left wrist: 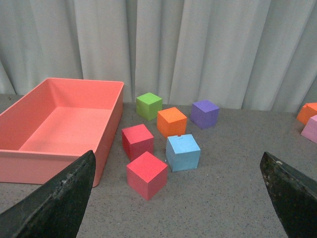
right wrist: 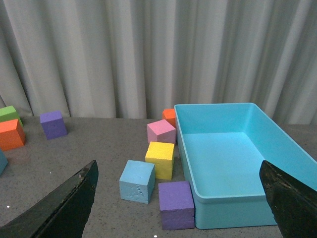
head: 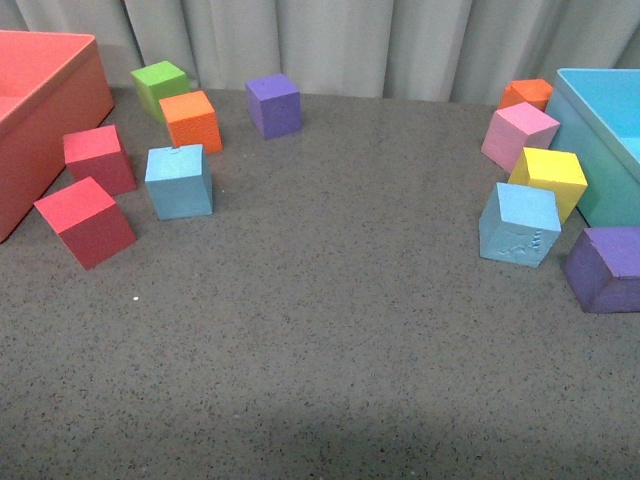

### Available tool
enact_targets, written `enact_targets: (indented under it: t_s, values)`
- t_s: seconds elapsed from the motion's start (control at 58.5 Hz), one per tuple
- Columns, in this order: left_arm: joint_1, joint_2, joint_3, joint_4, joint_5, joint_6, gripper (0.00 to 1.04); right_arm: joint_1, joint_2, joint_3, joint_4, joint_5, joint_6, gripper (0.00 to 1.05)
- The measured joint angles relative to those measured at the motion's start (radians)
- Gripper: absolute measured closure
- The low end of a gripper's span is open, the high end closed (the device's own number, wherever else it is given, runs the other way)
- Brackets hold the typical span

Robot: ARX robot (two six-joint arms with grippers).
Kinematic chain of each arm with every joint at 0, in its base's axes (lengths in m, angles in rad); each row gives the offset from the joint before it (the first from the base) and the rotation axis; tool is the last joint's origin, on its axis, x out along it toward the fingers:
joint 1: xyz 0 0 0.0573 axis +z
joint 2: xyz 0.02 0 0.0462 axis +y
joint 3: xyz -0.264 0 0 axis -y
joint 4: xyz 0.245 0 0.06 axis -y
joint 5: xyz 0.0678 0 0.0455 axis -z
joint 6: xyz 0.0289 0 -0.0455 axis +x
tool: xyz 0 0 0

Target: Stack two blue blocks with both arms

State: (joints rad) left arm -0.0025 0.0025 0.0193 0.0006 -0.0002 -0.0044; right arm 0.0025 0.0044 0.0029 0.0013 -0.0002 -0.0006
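I am watching both claws hanging wide open with nothing in them: the left gripper (left wrist: 177,161) and the right gripper (right wrist: 178,163) are each showing only their two dark fingers. Neither arm is appearing in the front view.

Taking the front view as a clock on the table (head: 330,330), the plain blue block (head: 179,181) is sitting at about 10 o'clock. The embossed blue block (head: 519,224) is lying at about 3 o'clock, well apart from it. Nothing is stacked yet, as I judge it.

I am worrying mostly about the neighbours. The orange cube (head: 191,120) is crowding the plain block at its 12 o'clock and a red cube (head: 100,158) is sitting near its 10 o'clock. A wide descent could nudge either one and skew the grasp.

The embossed block is looking worse off. The yellow cube (head: 548,178) is pressing close at its 1 o'clock and the purple cube (head: 610,268) at its 4 o'clock. The turquoise bin (head: 600,160) is just beyond, so a finger could catch there. The blocks are looking like soft foam, so I am expecting hard squeezing to tilt one and spoil the stack.
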Motion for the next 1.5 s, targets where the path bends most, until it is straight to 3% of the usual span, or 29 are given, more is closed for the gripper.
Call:
enact_targets:
  t_s: [0.085,0.137,0.325,0.479,0.667,0.855,1.214,1.504]
  values:
    - [0.000,0.000,0.000,0.000,0.000,0.000,0.07,0.081,0.100,0.018,0.047,0.276,-0.077,0.10]
    - [0.000,0.000,0.000,0.000,-0.002,0.000,0.07,0.118,0.217,0.038,0.124,0.368,-0.101,0.10]
    - [0.000,0.000,0.000,0.000,0.000,0.000,0.07,0.130,0.767,0.172,0.511,0.312,-0.070,0.10]
    - [0.000,0.000,0.000,0.000,0.000,0.000,0.07,0.130,1.207,0.341,0.709,0.277,-0.032,0.10]
    - [0.000,0.000,0.000,0.000,0.000,0.000,0.07,0.140,1.587,0.586,0.587,0.200,0.079,0.10]
    - [0.000,0.000,0.000,0.000,0.000,0.000,0.07,0.169,1.821,0.848,0.368,0.179,0.174,0.10]
    - [0.000,0.000,0.000,0.000,0.000,0.000,0.07,0.180,2.011,1.031,0.100,0.177,0.251,0.10]
    - [0.000,0.000,0.000,0.000,0.000,0.000,0.07,0.169,2.100,1.106,0.051,0.145,0.293,0.10]
